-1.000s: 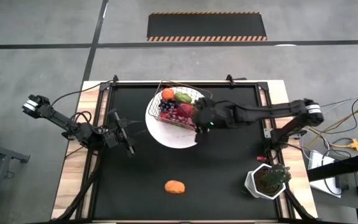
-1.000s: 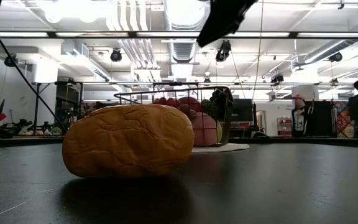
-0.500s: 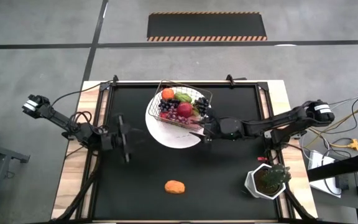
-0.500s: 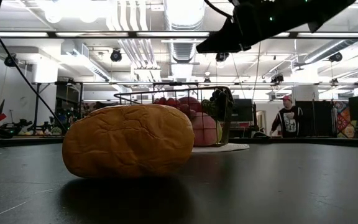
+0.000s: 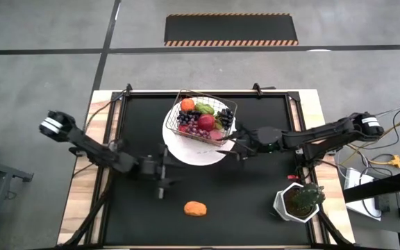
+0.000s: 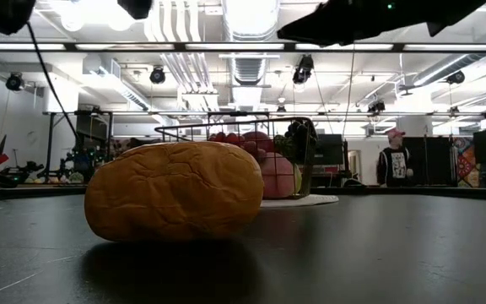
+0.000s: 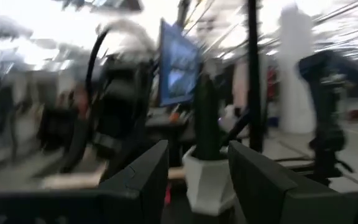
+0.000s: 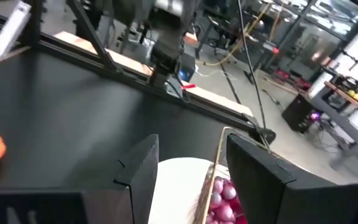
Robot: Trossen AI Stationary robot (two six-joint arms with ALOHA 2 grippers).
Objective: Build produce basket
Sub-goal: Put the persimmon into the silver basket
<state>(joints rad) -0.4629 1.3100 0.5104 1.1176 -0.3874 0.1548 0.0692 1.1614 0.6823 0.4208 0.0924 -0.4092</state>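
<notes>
- Since the earlier frames the left gripper (image 5: 161, 182) has swung from the surface's left side toward the middle, while the right gripper (image 5: 240, 147) has pulled back off the basket (image 5: 205, 119).
- The basket sits on the white plate (image 5: 186, 151) at the far middle, already filled with produce (image 5: 201, 119).
- One orange piece (image 5: 196, 208) lies alone near the front edge, well apart from the basket.
- Left jaws stand partly apart, holding nothing; right jaws likewise, empty, just beside the plate.
- Likely next: the left arm should descend squarely over the orange piece, close gently around its middle, then lift clear of the basket's rim before releasing.
- The plant pot (image 5: 296, 203) stands at the front right.
</notes>
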